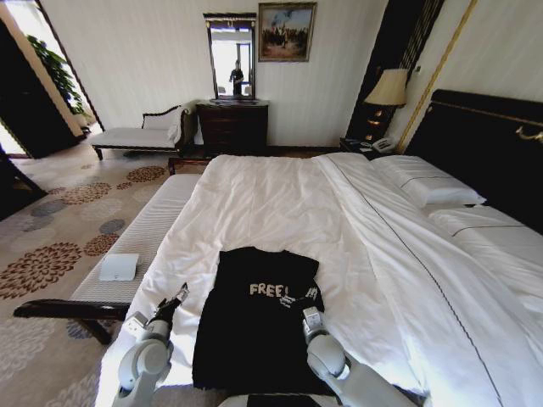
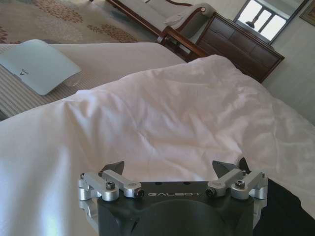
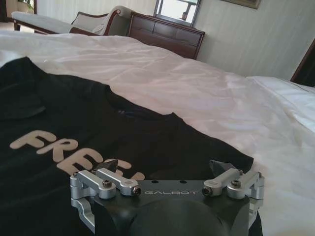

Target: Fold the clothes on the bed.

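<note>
The clothes, a black T-shirt [image 1: 246,339] with white "FREE" lettering, lie flat on the white duvet of the bed [image 1: 280,203], near its front edge. My left gripper [image 1: 176,299] hovers open just left of the shirt. In the left wrist view the left gripper [image 2: 174,168] is over bare white duvet, with the shirt's black edge [image 2: 288,209] beside it. My right gripper [image 1: 302,298] is open at the shirt's right side, beside the lettering. The right wrist view has the right gripper [image 3: 166,165] low over the black T-shirt [image 3: 74,113], nothing between its fingers.
A pale striped bench [image 1: 144,233] runs along the bed's left side, with a white flat object [image 1: 119,266] on it. Pillows [image 1: 428,182] and a dark headboard [image 1: 484,144] are to the right. A chaise [image 1: 140,136] and a dark dresser [image 1: 233,125] stand by the far wall.
</note>
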